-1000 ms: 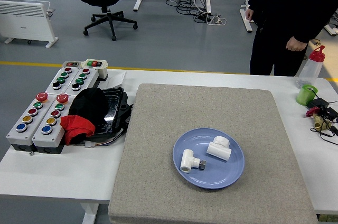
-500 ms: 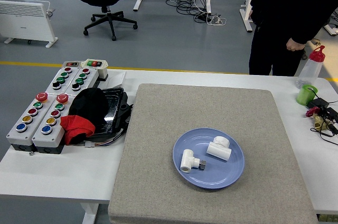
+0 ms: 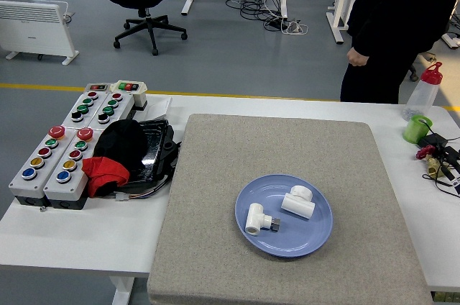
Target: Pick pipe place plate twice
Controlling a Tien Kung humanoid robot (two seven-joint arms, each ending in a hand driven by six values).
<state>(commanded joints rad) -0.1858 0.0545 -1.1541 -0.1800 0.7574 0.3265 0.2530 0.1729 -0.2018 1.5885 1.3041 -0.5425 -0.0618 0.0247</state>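
A blue plate (image 3: pixel 284 237) lies on the grey mat (image 3: pixel 280 154) right of the table's middle. Two white pipe fittings lie on it: one with a metal end (image 3: pixel 259 220) at the plate's left, one elbow-shaped (image 3: pixel 298 201) at its upper right. They lie apart from each other. Neither of my hands is in view. A person in black (image 3: pixel 402 17) stands at the table's far right side, one hand (image 3: pixel 356 57) hanging by the body, above the table's far edge, holding nothing.
Several grey button boxes (image 3: pixel 61 157) stand at the left with a black and red cloth (image 3: pixel 115 154) on a black tray beside them. A green cup (image 3: pixel 416 129), a red-capped bottle (image 3: pixel 424 89) and cables (image 3: pixel 438 157) stand at the right edge.
The person has turned and shifted; the visible hand now hangs further left. Nothing on the table has moved.
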